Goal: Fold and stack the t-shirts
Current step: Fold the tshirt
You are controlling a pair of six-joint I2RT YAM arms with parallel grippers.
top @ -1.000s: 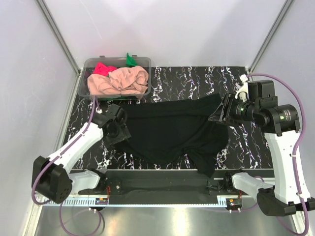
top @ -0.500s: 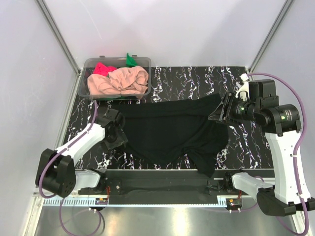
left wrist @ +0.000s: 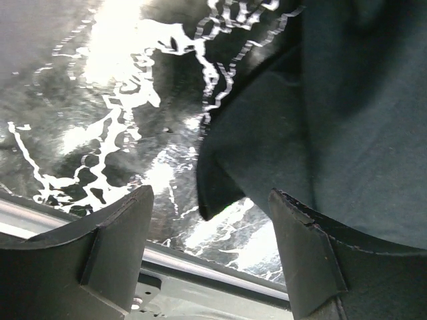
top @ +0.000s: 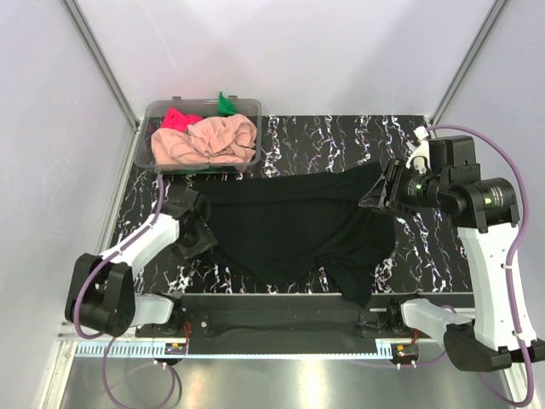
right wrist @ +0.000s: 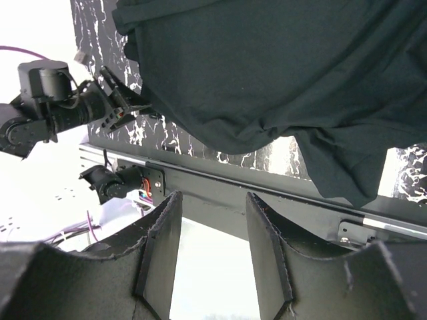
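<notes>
One corner of the large black cloth t-shirt (left wrist: 333, 120) is lying just ahead of my released, empty left end effector (left wrist: 208, 200).

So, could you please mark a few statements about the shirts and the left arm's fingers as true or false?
1. The black t-shirt lies spread out on the table. True.
2. The peach-pink t-shirt lies on the table beside the tub. False: it is bunched inside the clear tub.
3. The left fingers stand apart, clamping nothing. True.
4. The green t-shirt sits folded on the black one. False: it is in the tub, at its far edge.
</notes>
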